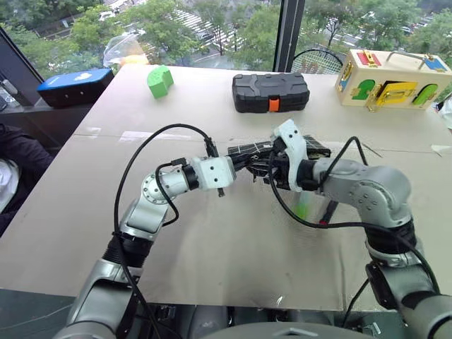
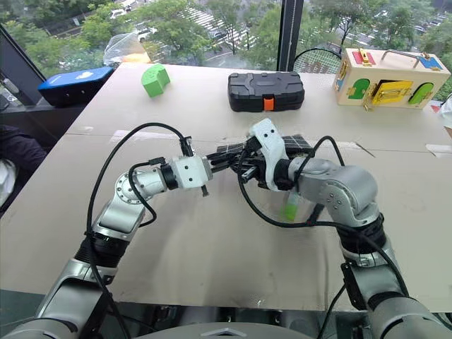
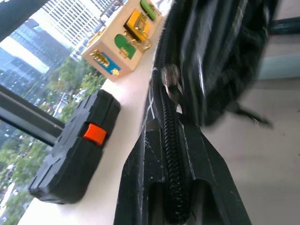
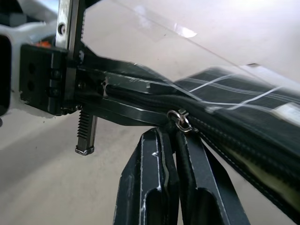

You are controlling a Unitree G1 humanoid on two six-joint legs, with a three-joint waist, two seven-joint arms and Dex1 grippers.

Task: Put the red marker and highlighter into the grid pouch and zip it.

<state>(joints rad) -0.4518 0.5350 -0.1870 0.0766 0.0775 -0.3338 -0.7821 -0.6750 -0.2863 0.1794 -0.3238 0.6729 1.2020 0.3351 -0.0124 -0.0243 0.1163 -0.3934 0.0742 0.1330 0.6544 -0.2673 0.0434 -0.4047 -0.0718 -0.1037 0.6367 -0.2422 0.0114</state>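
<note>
both arms meet mid-bench (image 1: 212,240), forearms angled inward. left gripper (image 1: 244,164) fingers clamp the black white-gridded fabric pouch (image 4: 243,117) at its zipper end; right gripper (image 4: 174,133) fingers pinch its zipper pull. a black hard case (image 1: 270,92) sits behind.

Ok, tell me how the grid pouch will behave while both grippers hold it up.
The grid pouch is fabric, so it probably sags away from the left gripper clamping its zipper edge. It looks light. Pulling with the right gripper likely twists it.
</note>
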